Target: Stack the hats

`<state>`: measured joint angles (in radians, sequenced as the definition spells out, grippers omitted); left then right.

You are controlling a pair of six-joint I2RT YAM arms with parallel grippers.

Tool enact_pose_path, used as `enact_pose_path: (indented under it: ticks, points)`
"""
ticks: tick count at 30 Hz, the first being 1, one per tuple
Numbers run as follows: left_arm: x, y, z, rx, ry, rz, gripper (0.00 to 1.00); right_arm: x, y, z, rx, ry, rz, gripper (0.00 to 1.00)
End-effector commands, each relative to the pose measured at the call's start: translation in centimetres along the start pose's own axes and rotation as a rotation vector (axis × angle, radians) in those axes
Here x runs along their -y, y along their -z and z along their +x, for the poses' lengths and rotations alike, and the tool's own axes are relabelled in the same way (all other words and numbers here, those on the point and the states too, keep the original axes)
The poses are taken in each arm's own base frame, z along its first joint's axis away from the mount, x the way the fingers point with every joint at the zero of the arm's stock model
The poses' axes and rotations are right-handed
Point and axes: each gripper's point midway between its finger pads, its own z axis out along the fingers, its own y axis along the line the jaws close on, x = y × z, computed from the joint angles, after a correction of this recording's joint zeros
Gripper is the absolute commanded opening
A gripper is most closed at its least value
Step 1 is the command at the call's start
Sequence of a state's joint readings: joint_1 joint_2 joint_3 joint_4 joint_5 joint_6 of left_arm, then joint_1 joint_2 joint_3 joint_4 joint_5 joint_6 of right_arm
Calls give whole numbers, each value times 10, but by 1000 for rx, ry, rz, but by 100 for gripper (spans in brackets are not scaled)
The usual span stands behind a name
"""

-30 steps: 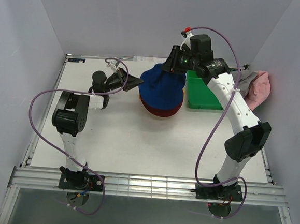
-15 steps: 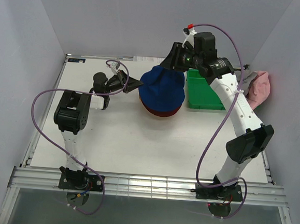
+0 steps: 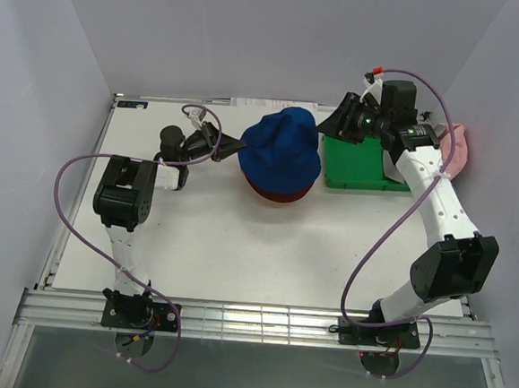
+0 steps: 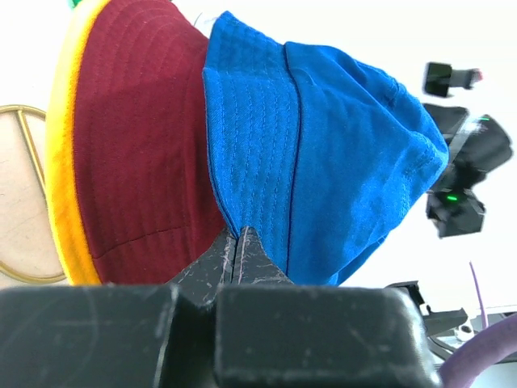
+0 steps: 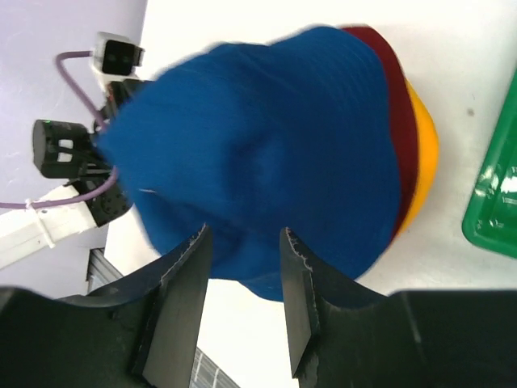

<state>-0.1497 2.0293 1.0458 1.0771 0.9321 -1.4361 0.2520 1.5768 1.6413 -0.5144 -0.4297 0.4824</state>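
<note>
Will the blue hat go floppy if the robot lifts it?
Probably floppy: the blue hat is stitched cloth with a creased, dented crown. Likely light too, as the left gripper pinches only its brim. It shouldn't roll, draped over the dark red hat.

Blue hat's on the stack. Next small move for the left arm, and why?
Probably open the left gripper and release the blue hat. Its jaws look shut on that hat's brim, while the hat sits over the dark red hat and the yellow hat. The right gripper is open and off the hats, near the green bin. Nothing seems to need holding.
</note>
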Motion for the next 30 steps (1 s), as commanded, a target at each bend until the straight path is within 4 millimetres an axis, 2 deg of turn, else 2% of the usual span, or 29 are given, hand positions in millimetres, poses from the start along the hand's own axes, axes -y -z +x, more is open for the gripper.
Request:
enact_pose_path:
  ticks: [1, 2, 3, 5, 6, 9, 13, 19, 22, 23, 30]
  points:
    - [-7, 4, 0, -1, -18, -7, 0, 7, 5, 5, -2, -59, -91, 45]
    - [-7, 5, -1, 2, -16, -8, 0, 13, 3, 5, 4, -67, -98, 45]
    - [-8, 4, 0, 2, -14, -10, 0, 22, -2, 19, -28, -96, -101, 45]
    - [-11, 4, 0, 1, -13, -13, 0, 31, -7, 25, -32, -121, -109, 45]
    - [-11, 5, 0, 0, -12, -12, 0, 41, -13, 38, -59, -149, -102, 46]
    - [-12, 5, 0, -2, -17, -16, 0, 60, -23, 55, -85, -196, -91, 50]
    - [-11, 5, 1, -8, -23, -16, 0, 74, -30, 67, -91, -237, -89, 59]
    - [-12, 6, 1, -10, -26, -16, 0, 89, -35, 80, -85, -296, -71, 68]
    - [-12, 6, 1, -9, -24, -17, 0, 90, -35, 77, -56, -319, -84, 70]
    - [-12, 6, 1, -10, -25, -17, 0, 92, -35, 85, -69, -343, -83, 70]
    - [-11, 6, 2, -10, -25, -17, 0, 88, -38, 86, -8, -437, -153, 67]
